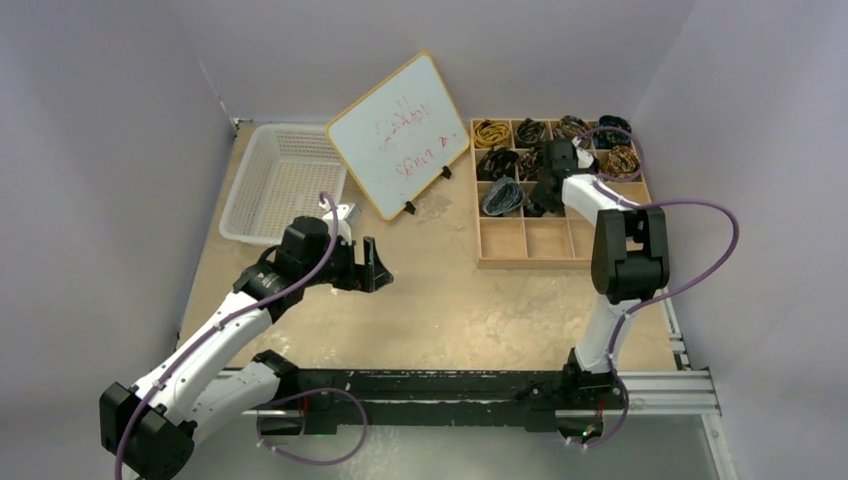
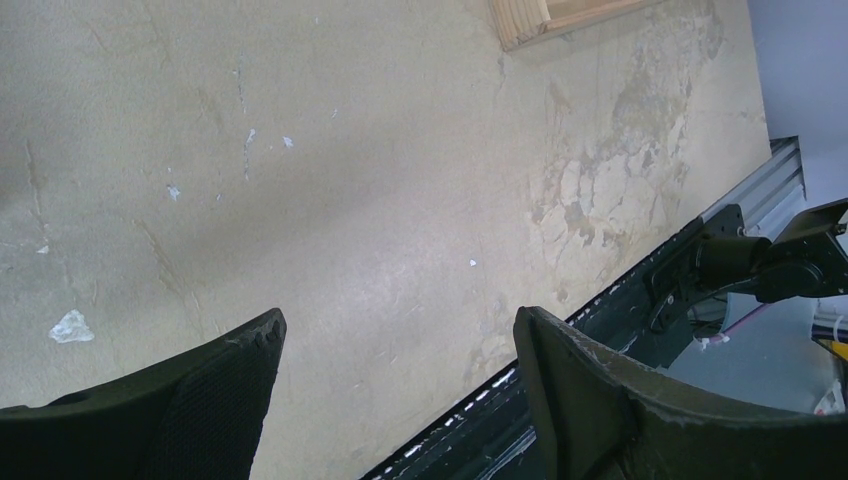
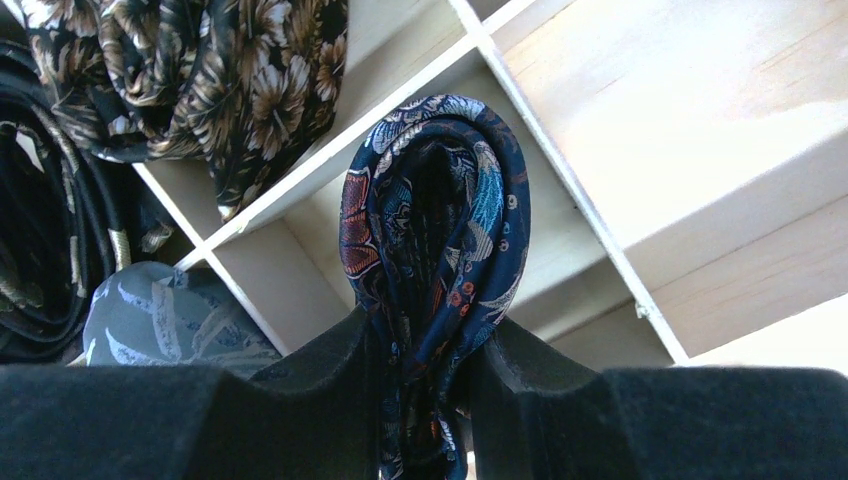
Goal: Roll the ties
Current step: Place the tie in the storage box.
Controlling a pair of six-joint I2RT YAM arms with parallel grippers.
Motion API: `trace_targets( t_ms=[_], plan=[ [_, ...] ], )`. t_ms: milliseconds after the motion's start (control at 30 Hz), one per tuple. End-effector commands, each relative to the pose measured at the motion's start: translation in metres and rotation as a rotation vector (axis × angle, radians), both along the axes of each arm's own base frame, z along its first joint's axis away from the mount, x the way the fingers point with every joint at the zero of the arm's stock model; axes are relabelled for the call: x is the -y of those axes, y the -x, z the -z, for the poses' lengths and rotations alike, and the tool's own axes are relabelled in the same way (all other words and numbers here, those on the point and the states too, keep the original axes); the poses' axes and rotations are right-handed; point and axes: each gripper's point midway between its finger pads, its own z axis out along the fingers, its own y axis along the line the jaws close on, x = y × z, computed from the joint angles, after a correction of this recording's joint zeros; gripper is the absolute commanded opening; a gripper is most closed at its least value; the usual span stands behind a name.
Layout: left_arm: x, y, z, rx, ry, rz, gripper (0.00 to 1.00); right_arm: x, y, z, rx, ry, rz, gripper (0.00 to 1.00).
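Right gripper (image 3: 428,335) — outstretched, seemingly around tie (image 3: 440,190)

This is a robotics lab test cell: plain pale grey partition walls (image 1: 90,150) box in a scuffed, stained beige wooden tabletop (image 1: 450,300) on its left, far and right sides. A silver slotted aluminium rail (image 1: 665,385) runs along the near edge with two white-and-black robot arms (image 1: 215,335) bolted to it, purple cables (image 1: 725,235) looping off them. The props are few: a yellow-framed whiteboard (image 1: 400,135) scrawled in red at the far side, a white perforated plastic basket (image 1: 280,180) to its left, and a light wooden tray of square compartments (image 1: 530,263) at the far right holding rolled patterned neckties (image 1: 492,133).
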Motion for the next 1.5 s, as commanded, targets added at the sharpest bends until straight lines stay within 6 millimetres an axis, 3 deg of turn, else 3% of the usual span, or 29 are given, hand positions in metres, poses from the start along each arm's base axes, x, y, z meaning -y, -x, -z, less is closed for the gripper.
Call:
trace_targets(
  t_ms=[0, 100, 233, 400, 667, 933, 1067, 1133, 1333, 1467],
  plan=[
    [0.007, -0.009, -0.027, 0.065, 0.052, 0.011, 0.83, -0.01, 0.005, -0.02, 0.03, -0.007, -0.006, 0.33],
    [0.008, -0.009, -0.029, 0.068, 0.054, 0.014, 0.83, -0.02, 0.008, -0.02, 0.008, -0.056, -0.027, 0.33],
    [0.008, -0.009, -0.029, 0.069, 0.056, 0.014, 0.83, -0.017, 0.006, -0.018, -0.009, -0.047, -0.021, 0.34],
    [0.009, -0.008, -0.028, 0.062, 0.055, 0.021, 0.83, -0.018, 0.014, 0.006, -0.065, -0.07, -0.03, 0.34],
    [0.01, -0.009, -0.03, 0.066, 0.06, 0.029, 0.83, 0.007, 0.016, 0.007, -0.055, -0.045, 0.032, 0.35],
    [0.011, -0.009, -0.042, 0.1, 0.075, 0.036, 0.84, 0.01, 0.01, 0.012, -0.076, -0.045, 0.013, 0.41],
    [0.011, -0.009, -0.04, 0.081, 0.067, 0.036, 0.84, 0.005, 0.005, 0.006, -0.063, -0.07, -0.012, 0.47],
    [0.012, -0.008, -0.04, 0.077, 0.073, 0.038, 0.84, 0.006, 0.003, -0.004, -0.045, -0.063, -0.015, 0.61],
    [0.015, -0.008, -0.042, 0.076, 0.09, 0.045, 0.84, 0.006, -0.005, -0.042, 0.029, -0.053, -0.041, 0.69],
    [0.017, -0.008, -0.044, 0.073, 0.095, 0.056, 0.84, 0.01, -0.002, -0.05, 0.031, -0.032, -0.036, 0.77]
  ],
)
